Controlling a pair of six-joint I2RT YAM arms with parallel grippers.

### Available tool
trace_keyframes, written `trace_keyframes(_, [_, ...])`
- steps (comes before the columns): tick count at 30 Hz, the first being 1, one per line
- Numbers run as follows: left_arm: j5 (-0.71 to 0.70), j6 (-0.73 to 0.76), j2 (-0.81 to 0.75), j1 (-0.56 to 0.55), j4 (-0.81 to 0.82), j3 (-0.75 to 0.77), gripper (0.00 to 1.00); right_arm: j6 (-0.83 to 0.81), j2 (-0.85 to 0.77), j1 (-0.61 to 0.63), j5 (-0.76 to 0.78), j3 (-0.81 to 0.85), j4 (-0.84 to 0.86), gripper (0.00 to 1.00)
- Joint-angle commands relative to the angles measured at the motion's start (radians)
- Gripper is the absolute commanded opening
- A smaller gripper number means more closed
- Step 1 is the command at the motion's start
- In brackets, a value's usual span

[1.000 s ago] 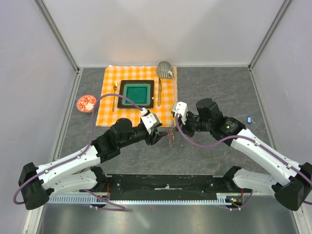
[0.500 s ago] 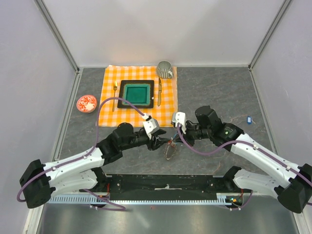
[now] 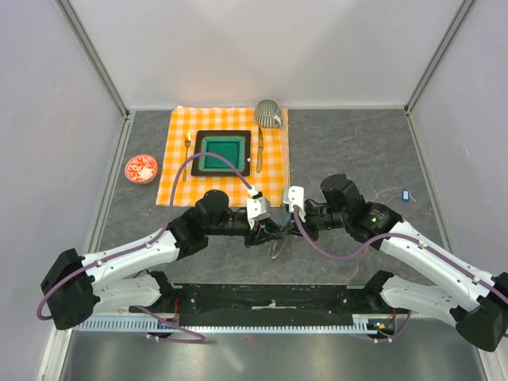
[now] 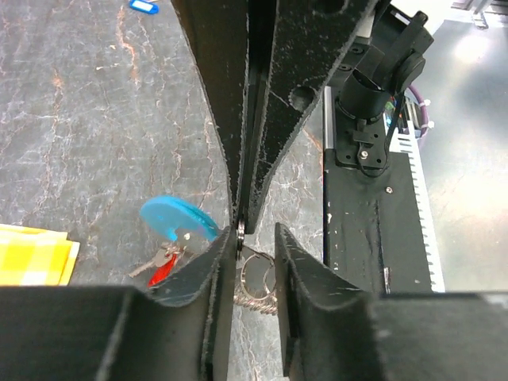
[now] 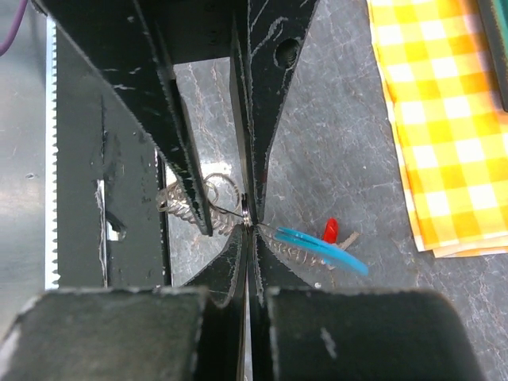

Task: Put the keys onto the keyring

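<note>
Two tagged keys [image 5: 317,246] are seen beside the keyring [image 5: 190,202], pinched by the clenched right gripper [image 5: 248,230] at the table's [image 3: 341,151] front middle. With the left gripper [image 4: 252,254] parted astride its coils, a handover is judged underway; a closing grip is needed.

1. Your left arm reaches in from the left, stretched forward, with the wrist pointing right.
2. Your left end effector [image 3: 267,231] has its jaws part-way apart, straddling the keyring's coils.
3. Your right arm bends at the elbow, and its wrist points left.
4. Your right end effector [image 3: 279,228] has its fingers [image 5: 226,267] pressed together; the two tips meet nose to nose.
</note>
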Motion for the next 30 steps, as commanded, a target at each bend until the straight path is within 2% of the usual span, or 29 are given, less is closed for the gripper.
trace_keyframes(1, [0.092,0.056,0.026,0.002,-0.041,0.068,0.26,-0.025,-0.021,0.007,-0.035,0.006,0.045,0.00])
trace_keyframes(4, [0.096,0.058,0.039,0.002,-0.081,0.088,0.17,-0.025,-0.021,0.005,-0.035,0.004,0.047,0.00])
trace_keyframes(10, [0.099,0.058,0.035,0.008,-0.120,0.097,0.11,-0.025,-0.024,0.008,-0.026,-0.002,0.047,0.00])
trace_keyframes(12, [0.092,0.058,0.032,0.010,-0.130,0.094,0.02,-0.025,-0.031,0.008,-0.020,0.000,0.048,0.00])
trace_keyframes(14, [0.087,0.058,0.023,0.011,-0.121,0.085,0.02,-0.016,-0.035,0.008,-0.015,-0.006,0.062,0.03])
trace_keyframes(16, [0.064,0.050,0.005,0.011,-0.066,0.055,0.02,0.020,-0.054,0.008,0.003,-0.028,0.088,0.13])
trace_keyframes(17, [0.049,0.045,-0.007,0.014,-0.037,0.038,0.02,0.038,-0.066,0.008,0.014,-0.040,0.129,0.24])
trace_keyframes(18, [0.008,0.023,-0.020,0.016,0.006,-0.008,0.02,0.088,-0.101,0.008,0.056,-0.055,0.157,0.28])
trace_keyframes(22, [-0.086,-0.082,-0.102,0.036,0.336,-0.152,0.02,0.249,-0.219,0.007,0.164,-0.213,0.365,0.30])
trace_keyframes(25, [-0.152,-0.137,-0.141,0.048,0.470,-0.218,0.02,0.332,-0.271,0.003,0.167,-0.305,0.556,0.29])
trace_keyframes(30, [-0.154,-0.180,-0.164,0.059,0.569,-0.251,0.02,0.399,-0.242,0.002,0.089,-0.378,0.709,0.30])
